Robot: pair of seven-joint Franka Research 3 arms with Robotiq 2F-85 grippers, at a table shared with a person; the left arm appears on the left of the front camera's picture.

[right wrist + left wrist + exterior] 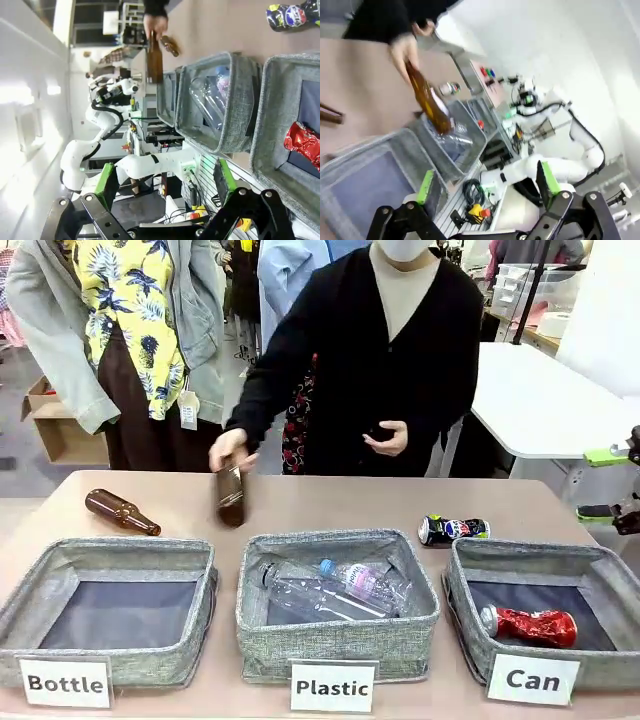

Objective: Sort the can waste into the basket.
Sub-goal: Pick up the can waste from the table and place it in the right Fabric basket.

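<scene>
Red can [530, 625], Pepsi can [452, 530] lying left-right — left gripper [486, 181], right gripper [165, 179] jaws spread

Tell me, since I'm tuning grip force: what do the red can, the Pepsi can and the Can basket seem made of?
Red can: likely thin metal, glossy; crumpled facets glint.
Pepsi can: probably printed metal, shiny, dented.
Can basket: grey woven fabric, matte, visible weave; dark bottom, material unclear.

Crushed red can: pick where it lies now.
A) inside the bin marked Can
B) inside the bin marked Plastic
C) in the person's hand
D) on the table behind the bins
A: the crushed red can lies on the dark bottom of the Can bin.
</scene>
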